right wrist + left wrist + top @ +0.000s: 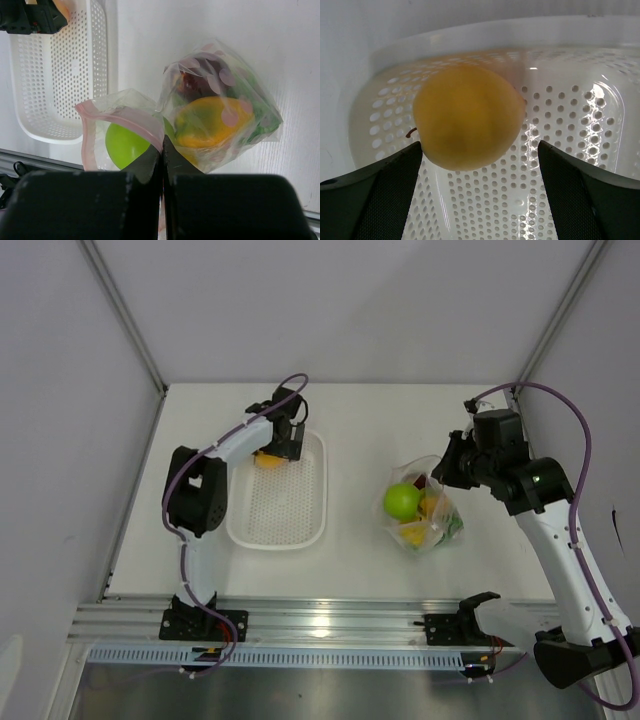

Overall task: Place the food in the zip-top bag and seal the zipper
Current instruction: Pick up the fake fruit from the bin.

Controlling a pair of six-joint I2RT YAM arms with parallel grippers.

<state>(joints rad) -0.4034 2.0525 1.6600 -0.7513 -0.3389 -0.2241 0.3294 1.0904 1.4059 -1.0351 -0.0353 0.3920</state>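
Over on the left, the left hand (480, 160) is hanging with its fingers spread wide apart, one either side of an orange-yellow fruit (467, 117) that is lying in the far corner of the white perforated basket (300, 530). Moving right across the worktop (360, 420), the zip-top bag (220, 115) is bulging with a second orange-yellow fruit (210, 122), a dark red apple (192, 82) and some lettuce (260, 125), and the lime-green fruit (402, 501) is sitting at its gaping mouth. The right hand (161, 150) is pinching the bag's edge, fingers pressed together, right at the pink zipper (125, 117)
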